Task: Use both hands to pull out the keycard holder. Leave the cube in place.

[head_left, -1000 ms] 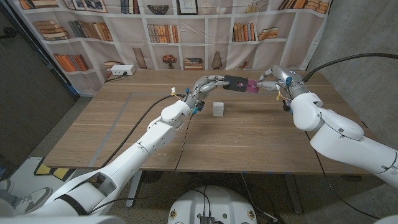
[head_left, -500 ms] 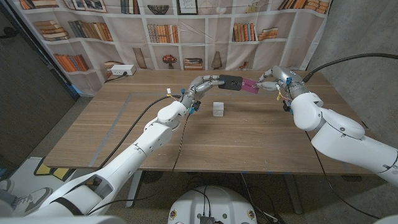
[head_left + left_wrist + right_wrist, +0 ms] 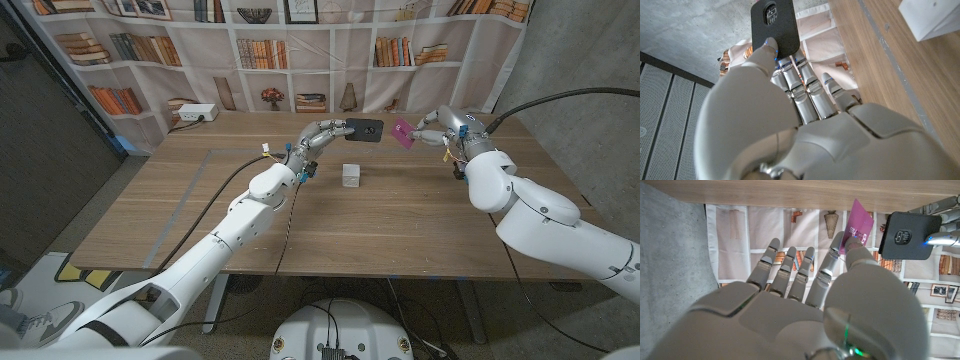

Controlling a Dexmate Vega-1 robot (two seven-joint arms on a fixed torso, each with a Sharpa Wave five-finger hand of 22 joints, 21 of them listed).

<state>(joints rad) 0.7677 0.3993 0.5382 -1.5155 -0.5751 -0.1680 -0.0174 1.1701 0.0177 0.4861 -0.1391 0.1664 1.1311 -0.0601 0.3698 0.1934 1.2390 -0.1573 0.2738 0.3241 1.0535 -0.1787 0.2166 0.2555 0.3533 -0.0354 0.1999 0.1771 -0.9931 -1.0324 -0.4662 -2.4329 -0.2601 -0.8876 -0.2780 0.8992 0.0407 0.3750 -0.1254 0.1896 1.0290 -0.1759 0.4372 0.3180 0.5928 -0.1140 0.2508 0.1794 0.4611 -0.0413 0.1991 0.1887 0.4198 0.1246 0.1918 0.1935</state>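
- While white writing is showing on the pink keycard [image 3: 858, 227], it is too small to read; the black keycard holder [image 3: 363, 131] is showing only a small unreadable window.
- Left hand [image 3: 323, 135] is pinching the holder between thumb and fingers, above the table's [image 3: 200, 215] far middle.
- Right hand [image 3: 438, 127] is pinching the card, other fingers spread, just right of the holder and apart from it.
- White cube [image 3: 351, 175] is sitting on the table, nearer than the holder.
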